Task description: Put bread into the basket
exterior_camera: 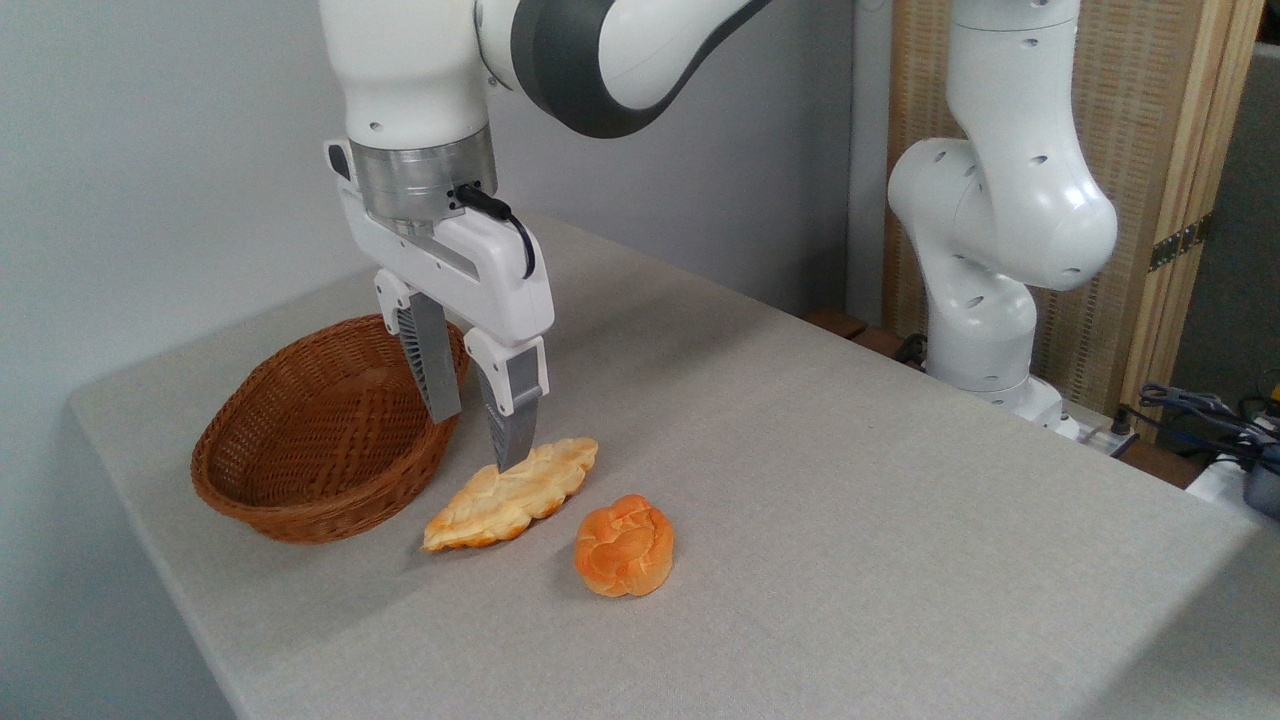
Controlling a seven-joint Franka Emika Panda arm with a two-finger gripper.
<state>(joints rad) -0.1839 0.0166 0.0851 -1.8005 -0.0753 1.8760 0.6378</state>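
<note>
Grey cloth covers the surface (800,480), which runs out of frame at the near edge and at the right. On it, at the left, sits the oval wicker basket (300,470), its bowl showing only weave; part of its right rim is hidden behind the fingers of the pincer (478,440). The pincer hangs from the white arm (420,90), whose upper part is cut off by the top of the picture. Its jaws stand apart, released, with nothing between them. The left finger (432,365) overlaps the basket's right rim in the view; the right fingertip comes down to the far edge of the pale, leaf-shaped pastry (510,495), and whether it touches the crust or only stands in front of it is hard to tell. The pastry lies just right of the basket, slanting from near-left to far-right. The bread (625,545), a round orange-brown bun with a knotted top, rests on the cloth just right of the pastry's near half, apart from it and clear of the pincer. The arm's base (985,350) stands at the far right edge, with a tangle of cables (1200,410) partly cut off beside it.
</note>
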